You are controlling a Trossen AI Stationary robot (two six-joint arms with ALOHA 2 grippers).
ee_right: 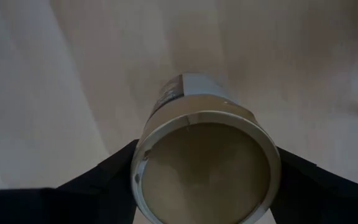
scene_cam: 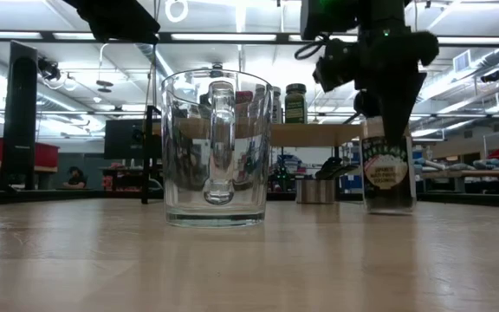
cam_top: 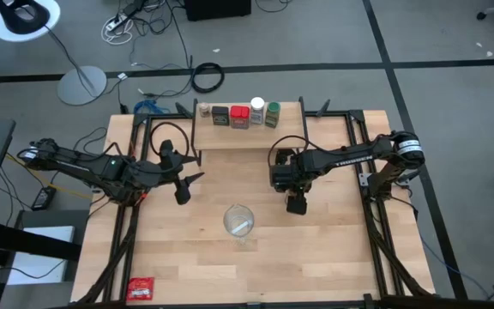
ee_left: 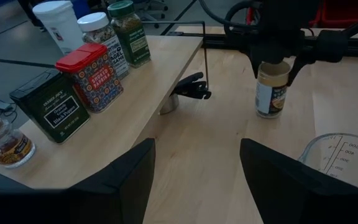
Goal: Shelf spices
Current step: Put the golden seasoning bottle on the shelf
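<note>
1. Tan-lidded jar stands upright on the table, right of the glass mug.
2. My right gripper grips it, fingers closed on either side of the lid.
3. 5 spices sit on the shelf.
4. My left gripper waits spread, empty.

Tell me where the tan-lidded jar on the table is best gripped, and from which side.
Grip the tan-lidded jar just under its lid, coming straight down from above. It stands upright on the bare table, and its round body gives two opposite sides for fingers. The right claw is placed this way, its fingers gripping the jar. The left claw waits open.
</note>
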